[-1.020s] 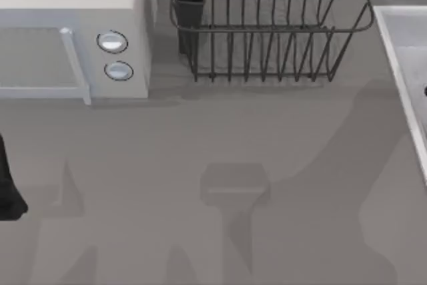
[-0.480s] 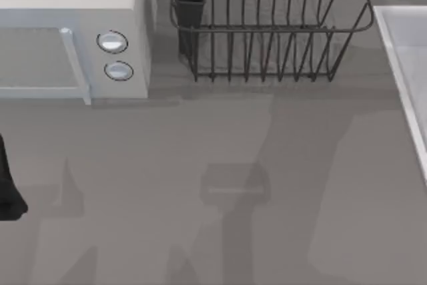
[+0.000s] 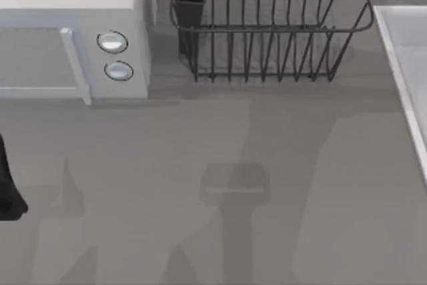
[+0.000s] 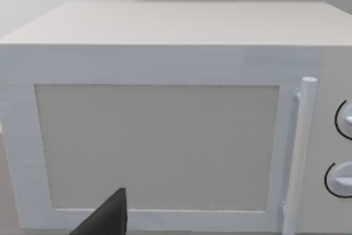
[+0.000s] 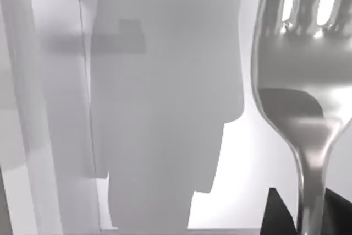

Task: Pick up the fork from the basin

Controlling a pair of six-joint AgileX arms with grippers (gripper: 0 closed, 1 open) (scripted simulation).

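Fork (image 5: pixel 300 75) fills the right wrist view, tines pointing away and its handle running down between the dark fingers of the right pincer (image 5: pixel 302 213), which looks clamped on the handle. Behind it lies the pale floor of the basin (image 5: pixel 165 108), so I judge the fork is held above it, kept upright for a clean lift. The left pincer (image 4: pixel 107 218) is parked facing the microwave (image 4: pixel 165 119); I cannot tell its state.

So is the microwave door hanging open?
No, in the left wrist view the microwave door sits flush and shut, its handle upright.
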